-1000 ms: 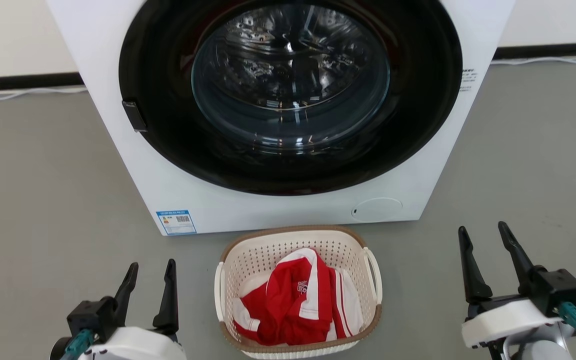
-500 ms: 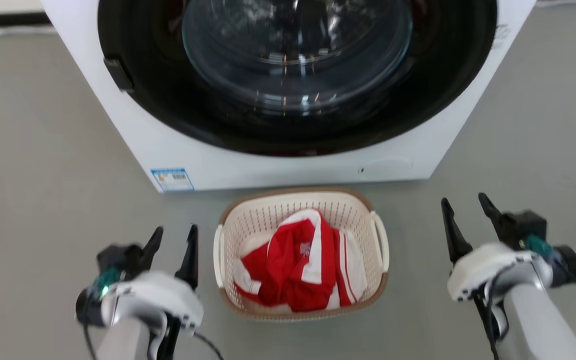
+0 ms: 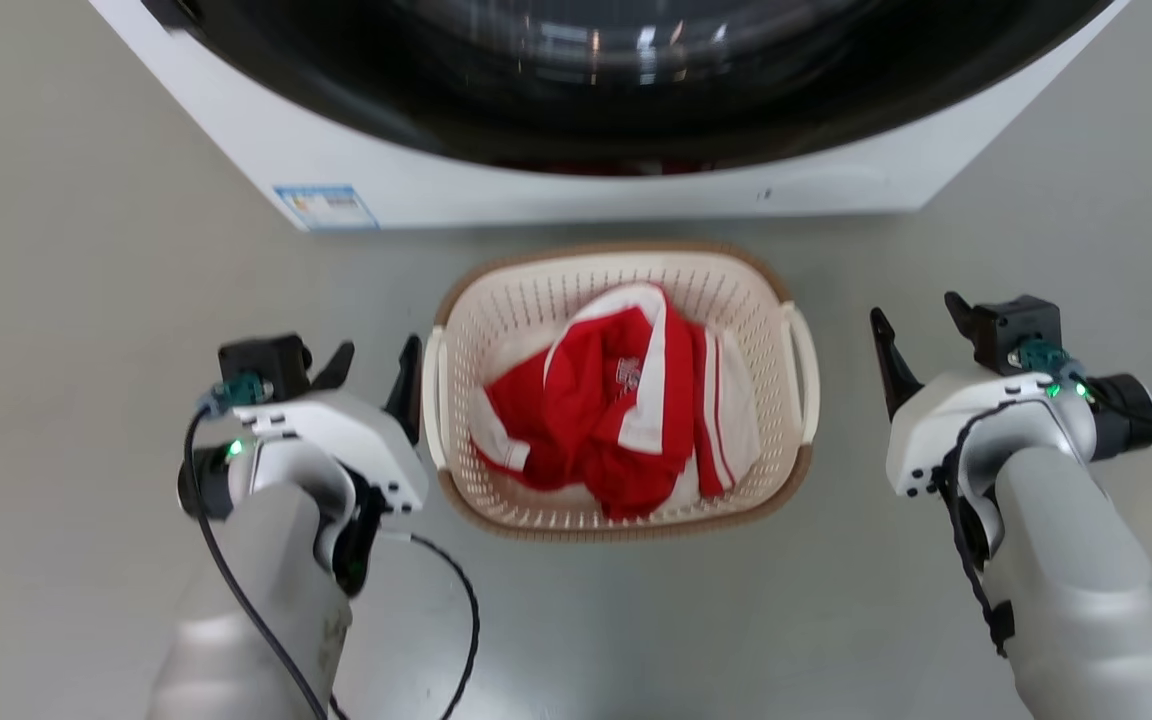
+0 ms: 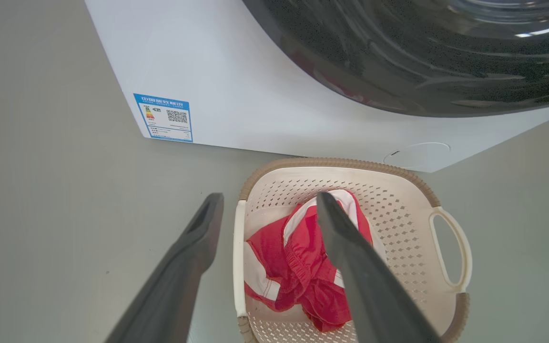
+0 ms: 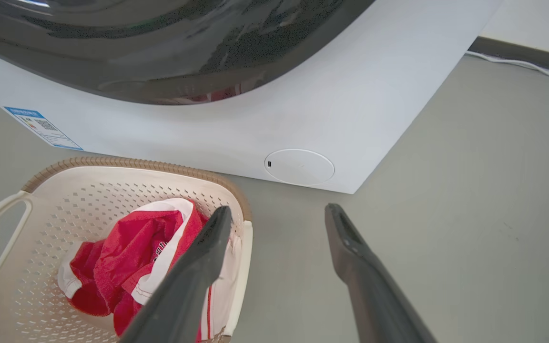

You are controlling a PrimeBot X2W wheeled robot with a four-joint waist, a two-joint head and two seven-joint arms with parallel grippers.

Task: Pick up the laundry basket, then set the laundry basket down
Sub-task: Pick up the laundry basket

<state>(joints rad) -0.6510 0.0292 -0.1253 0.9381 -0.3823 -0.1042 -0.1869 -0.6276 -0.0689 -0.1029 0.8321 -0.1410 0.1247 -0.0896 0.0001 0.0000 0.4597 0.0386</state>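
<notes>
- Both short ends of the laundry basket (image 3: 556,295) are flanked, with the left gripper (image 3: 379,350) on its left and the right gripper (image 3: 914,308) on its right.
- Basket position: standing on the grey floor (image 3: 86,300), just near of the white washing machine (image 3: 576,195) and roughly centred between the two arms. It holds a crumpled red-and-white garment (image 3: 606,420).
- The left gripper has its fingers spread wide and carries nothing. In the head view its inner finger sits just beside the basket's left handle (image 3: 433,400). In the left wrist view the two fingers line up on either side of that handle, one over the floor and one over the basket's inside. I cannot tell whether there is contact.
- The right gripper is also spread wide and carries nothing. It is near the right handle (image 3: 804,370) but apart from it, with bare floor between them in the head view. In the right wrist view the inner finger overlaps the basket's right edge and the outer finger is over the floor.
- Progress (judgement): this is the approach stage of the pick-up. The basket looks to be resting flat on the floor, with no grasp made and no lift begun.
- Remaining: bring the right side in, close on both handles, raise the basket level, then set it down.
- Risk (judgement): if one side grips before the other, the light plastic basket may tip or slide.
</notes>
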